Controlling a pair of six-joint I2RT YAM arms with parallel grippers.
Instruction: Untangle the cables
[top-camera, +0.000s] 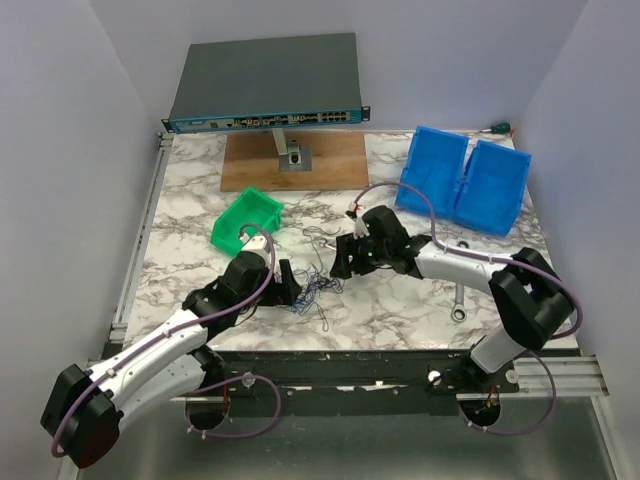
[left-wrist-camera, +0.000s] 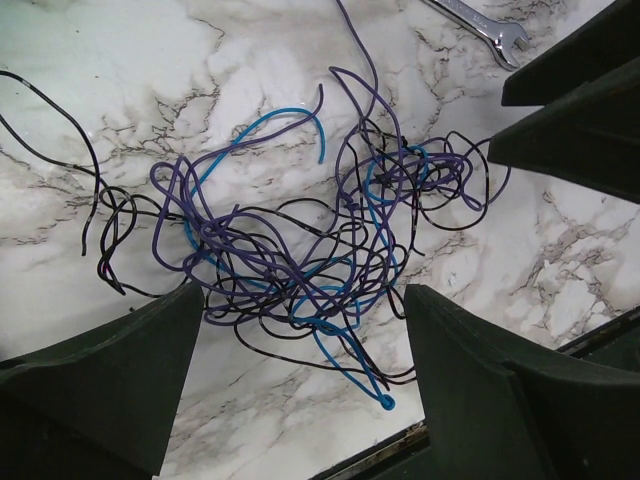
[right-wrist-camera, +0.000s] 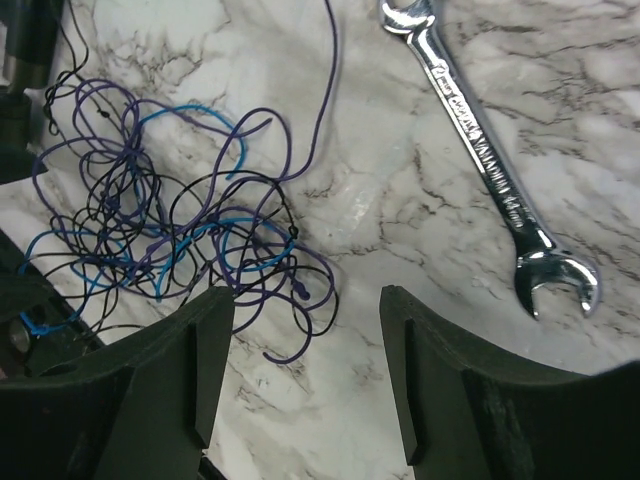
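Marble, white with grey veins, and on the table (top-camera: 400, 300) near the front edge sits the knot: the cables (top-camera: 312, 290), a scribble of thin purple, blue and black wire, lying flat between the two arms. The left gripper (top-camera: 287, 284) comes in from the left, and its wrist view shows it plainly: jaws spread wide, one finger (left-wrist-camera: 150, 360) on each side of the tangle, the bulk of the cables (left-wrist-camera: 310, 230) lying in the gap and beyond it, nothing pinched. A blue end curls out at the top of the bundle, another pokes out at the bottom near the table edge, and a black strand trails off to the left. The right gripper (top-camera: 342, 262) faces it from the other side, just beside the knot. Its jaws are released too, with bare marble between the fingers (right-wrist-camera: 190, 380), and the cables (right-wrist-camera: 170, 220) sit ahead and to the left, a purple loop reaching down close to the left finger; whether it touches, I cannot tell. One long purple strand runs straight up out of view. The wrench (right-wrist-camera: 490, 170) lies off to the right, well apart from the wires. Farther back stand a green bin (top-camera: 248, 218), two blue bins (top-camera: 465, 180), a board (top-camera: 330, 165) and a switch (top-camera: 265, 85).
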